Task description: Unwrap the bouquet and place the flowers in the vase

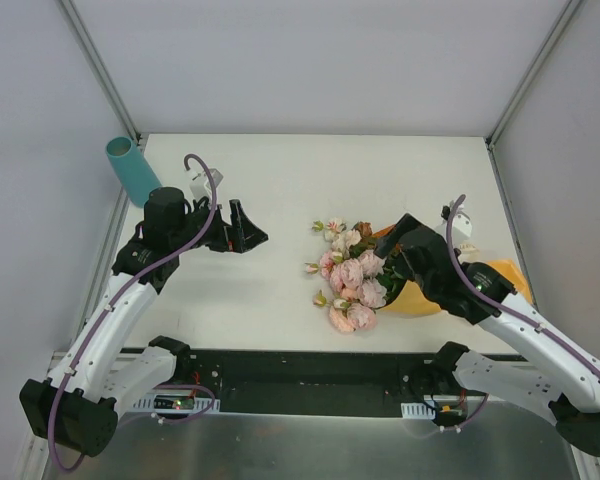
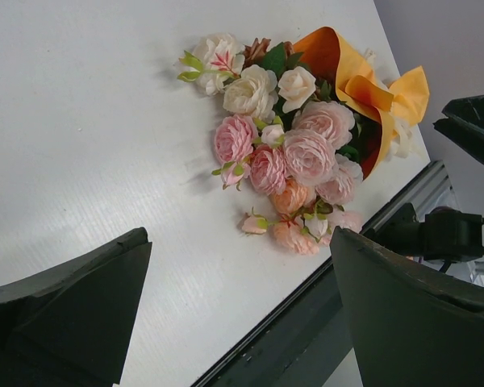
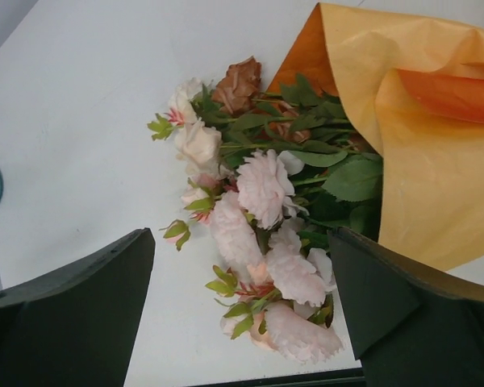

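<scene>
Bouquet [image 1: 365, 285] lies on its side on the white table [image 1: 280, 190], right of centre, wrapped in orange paper [image 1: 420, 300], blooms twd the left; top view also shows the teal vase [image 1: 132, 170] at the far-left corner, well apart, L gripper [image 1: 242, 228] over bare table w/ jaws apart, R gripper [image 1: 398, 252] just above the wrap, jaws apart, holding nothing. L wrist: fingers [image 2: 73, 314] spread wide, bouquet ahead, untouched. R wrist: fingers [image 3: 73, 314] spread wide right over blooms and paper, vase edge at far left.
</scene>
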`<state>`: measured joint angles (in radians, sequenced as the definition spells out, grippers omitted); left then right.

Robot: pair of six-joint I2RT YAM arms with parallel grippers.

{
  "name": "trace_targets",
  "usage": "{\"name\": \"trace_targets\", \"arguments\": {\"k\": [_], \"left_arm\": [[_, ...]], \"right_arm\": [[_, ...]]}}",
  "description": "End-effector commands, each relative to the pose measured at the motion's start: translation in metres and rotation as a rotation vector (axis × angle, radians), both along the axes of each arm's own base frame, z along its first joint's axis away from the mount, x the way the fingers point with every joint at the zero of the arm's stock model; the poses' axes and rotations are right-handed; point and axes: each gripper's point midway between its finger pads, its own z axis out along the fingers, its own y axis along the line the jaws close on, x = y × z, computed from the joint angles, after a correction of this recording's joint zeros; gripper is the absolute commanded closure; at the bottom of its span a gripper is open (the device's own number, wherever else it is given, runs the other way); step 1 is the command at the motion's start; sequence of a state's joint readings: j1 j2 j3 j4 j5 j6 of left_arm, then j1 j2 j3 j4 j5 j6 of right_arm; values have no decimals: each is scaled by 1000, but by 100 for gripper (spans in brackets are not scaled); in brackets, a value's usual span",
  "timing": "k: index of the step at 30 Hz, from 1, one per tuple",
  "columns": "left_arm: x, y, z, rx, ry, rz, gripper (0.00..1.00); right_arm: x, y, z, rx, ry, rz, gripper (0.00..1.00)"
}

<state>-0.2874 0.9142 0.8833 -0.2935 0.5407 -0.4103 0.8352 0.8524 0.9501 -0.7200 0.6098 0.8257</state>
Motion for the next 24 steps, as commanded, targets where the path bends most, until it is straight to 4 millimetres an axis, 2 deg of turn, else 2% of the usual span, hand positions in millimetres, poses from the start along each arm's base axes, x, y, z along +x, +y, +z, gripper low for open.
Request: {"name": "trace_targets", "arguments": {"k": [1,5,7,9,12,24], "left_arm": [[-2,0,4,2,-33,-7,1],[-1,1,4,4,-35,-5,1],[-2,1,4,2,-37,-8,1],[-3,1,4,3,-37,-8,2],[-4,1,3,4,-38,-9,2],[-5,1,5,1,-46,-12,2]], "right_arm": [[-6,-32,-15,-56,26,-140,3],[-10,-38,-39,-107,82,-163,13],[-12,-45,-52,-133,138,-192,25],[-14,-54,-65,-155,191,-256,28],[-12,-62,-81,-203,239,-297,39],[-15,-71,-114,-348,367,-342,44]]}}
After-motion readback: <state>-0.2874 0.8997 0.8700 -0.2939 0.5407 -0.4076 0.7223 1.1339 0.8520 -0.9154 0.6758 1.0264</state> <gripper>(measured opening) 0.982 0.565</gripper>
